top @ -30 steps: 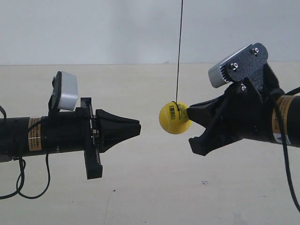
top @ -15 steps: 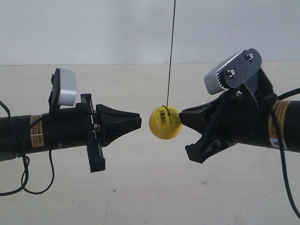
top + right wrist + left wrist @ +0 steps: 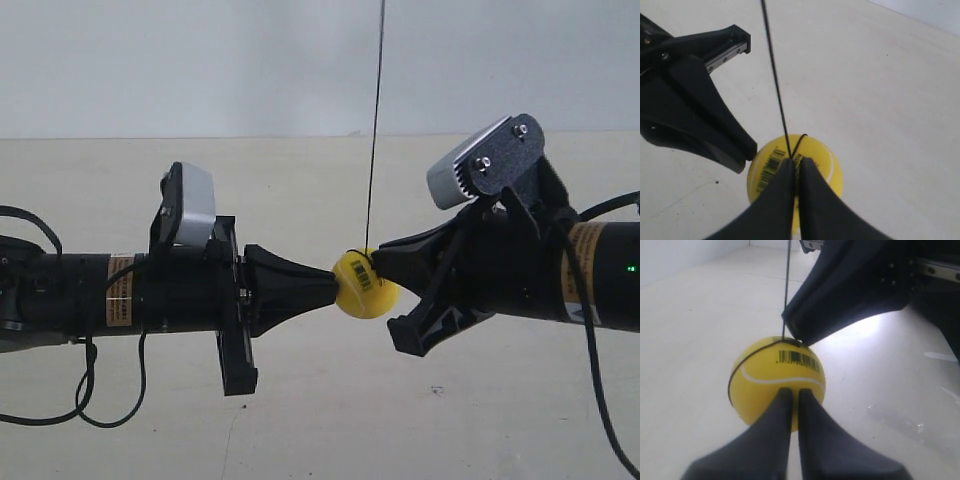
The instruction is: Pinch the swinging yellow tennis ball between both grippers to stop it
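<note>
The yellow tennis ball [image 3: 365, 285] hangs on a thin dark string [image 3: 375, 130] between two black pointed grippers. In the left wrist view, my left gripper [image 3: 795, 391] is shut, its tips pressed against the ball [image 3: 775, 382] below the white seam. In the right wrist view, my right gripper [image 3: 796, 161] is shut, its tips on the ball [image 3: 822, 160] right at the string loop. In the exterior view the left gripper [image 3: 335, 285] touches the ball from the view's left. The right gripper [image 3: 378, 262] touches it from the view's right, near the top.
A pale tabletop [image 3: 320, 420] lies well below the ball and arms, with a grey-white wall [image 3: 200, 60] behind. Black cables [image 3: 60, 400] loop down from the arm at the exterior view's left.
The arm at the exterior view's left has pushed right and the other arm has edged left. The gap has shut, and both tips now touch the ball, which only the right one touched before.
</note>
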Controlling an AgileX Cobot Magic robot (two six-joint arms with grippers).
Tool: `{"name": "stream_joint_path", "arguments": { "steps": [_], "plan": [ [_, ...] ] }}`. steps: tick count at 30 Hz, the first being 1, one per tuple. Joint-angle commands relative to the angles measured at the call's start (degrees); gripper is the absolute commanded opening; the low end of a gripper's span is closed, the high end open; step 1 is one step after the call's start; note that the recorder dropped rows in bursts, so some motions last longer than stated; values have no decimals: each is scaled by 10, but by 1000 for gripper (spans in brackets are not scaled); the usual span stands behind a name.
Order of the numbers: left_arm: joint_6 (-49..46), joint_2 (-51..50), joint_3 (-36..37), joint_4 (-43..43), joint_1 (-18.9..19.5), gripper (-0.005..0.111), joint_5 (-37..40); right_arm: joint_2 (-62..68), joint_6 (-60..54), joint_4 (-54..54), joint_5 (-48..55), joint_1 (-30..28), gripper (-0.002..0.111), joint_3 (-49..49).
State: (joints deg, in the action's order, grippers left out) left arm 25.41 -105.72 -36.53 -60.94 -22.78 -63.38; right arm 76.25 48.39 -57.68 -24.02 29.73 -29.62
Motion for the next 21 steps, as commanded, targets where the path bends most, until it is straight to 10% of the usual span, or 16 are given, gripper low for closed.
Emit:
{"name": "stream_joint_path", "arguments": {
  "steps": [1, 21],
  "plan": [
    [-2, -1, -2, 3, -5, 5, 5, 10, -10, -6, -23, 1, 0, 3],
    [-2, -1, -2, 4, -5, 5, 5, 10, -14, -6, -24, 1, 0, 3]
  ]
}}
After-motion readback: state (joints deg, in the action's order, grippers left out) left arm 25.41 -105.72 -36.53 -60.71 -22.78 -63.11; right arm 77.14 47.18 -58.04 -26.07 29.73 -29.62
